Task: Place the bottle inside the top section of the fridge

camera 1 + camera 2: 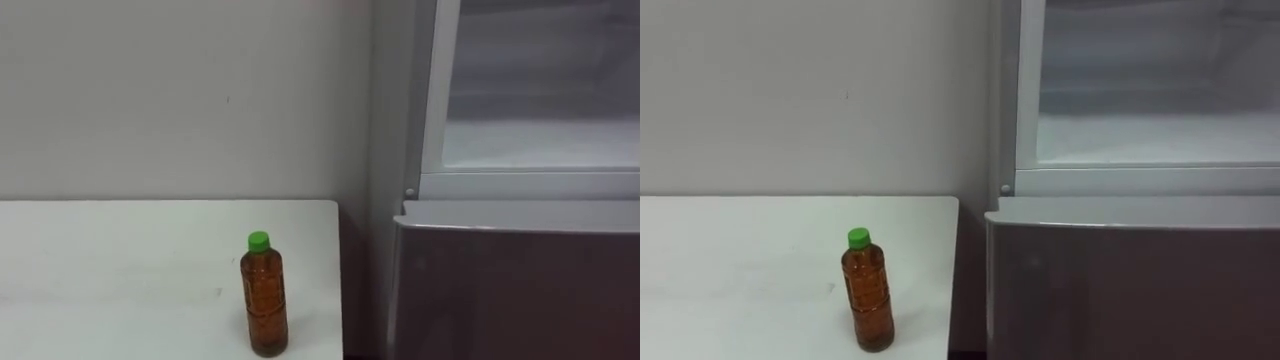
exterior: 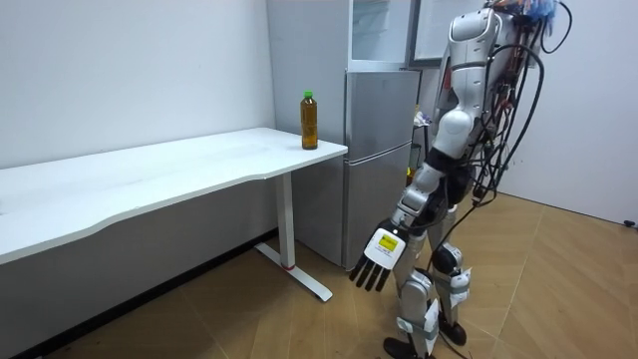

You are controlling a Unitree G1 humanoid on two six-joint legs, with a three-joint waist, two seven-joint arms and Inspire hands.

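Observation:
A clear bottle (image 1: pixel 265 305) of brown drink with a green cap stands upright on the white table (image 1: pixel 120 260), close to its right end. Just to its right stands the grey fridge; its upper compartment (image 1: pixel 540 110) is open and shows a pale, bare inside. In the room view the bottle (image 2: pixel 309 122) stands at the table corner nearest the fridge (image 2: pixel 379 130). I stand facing the fridge, a step back from it. My left hand (image 2: pixel 377 261) hangs low beside my leg, fingers straight, holding nothing.
The lower fridge door (image 1: pixel 520 290) is shut. A narrow gap separates the table's right edge from the fridge side. A plain wall (image 1: pixel 180 90) runs behind the table. Wooden floor (image 2: pixel 558 289) lies open around me.

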